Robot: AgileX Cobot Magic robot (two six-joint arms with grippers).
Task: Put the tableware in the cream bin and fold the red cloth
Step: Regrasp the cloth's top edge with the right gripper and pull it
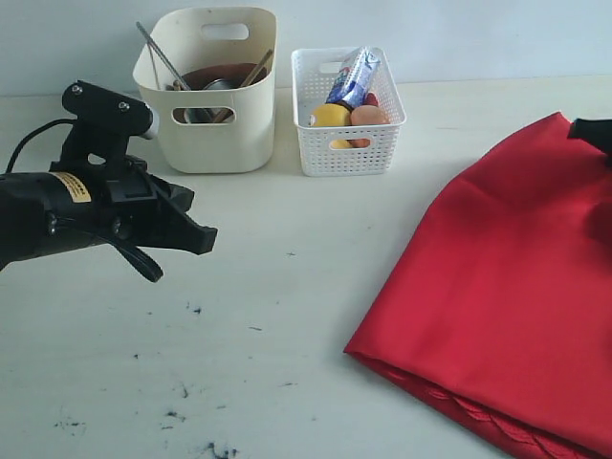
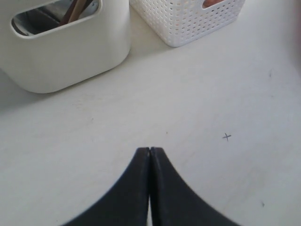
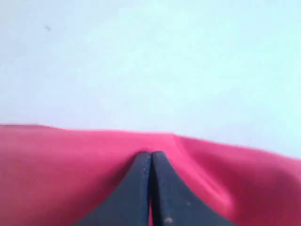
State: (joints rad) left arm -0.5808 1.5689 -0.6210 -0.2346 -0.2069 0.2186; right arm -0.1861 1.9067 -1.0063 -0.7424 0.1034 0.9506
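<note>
The red cloth [image 1: 507,287] lies at the right of the table, folded over, and is drawn up to a peak at its far right corner. My right gripper [image 1: 593,132] is shut on the red cloth [image 3: 56,174] there, with fabric bunched around its tips [image 3: 151,153]. The cream bin [image 1: 215,134] stands at the back left. It holds tableware: chopsticks [image 1: 158,53], a brown plate [image 1: 215,73] and a wooden spoon [image 1: 256,67]. My left gripper [image 1: 204,239] hovers over bare table in front of the bin [image 2: 66,56]; it [image 2: 149,149] is shut and empty.
A white perforated basket [image 1: 349,143] next to the cream bin holds a milk carton [image 1: 354,75], a lemon [image 1: 330,115] and an egg [image 1: 368,116]. Small dark marks [image 1: 191,402] speckle the table's near left. The basket [image 2: 188,21] also shows in the left wrist view.
</note>
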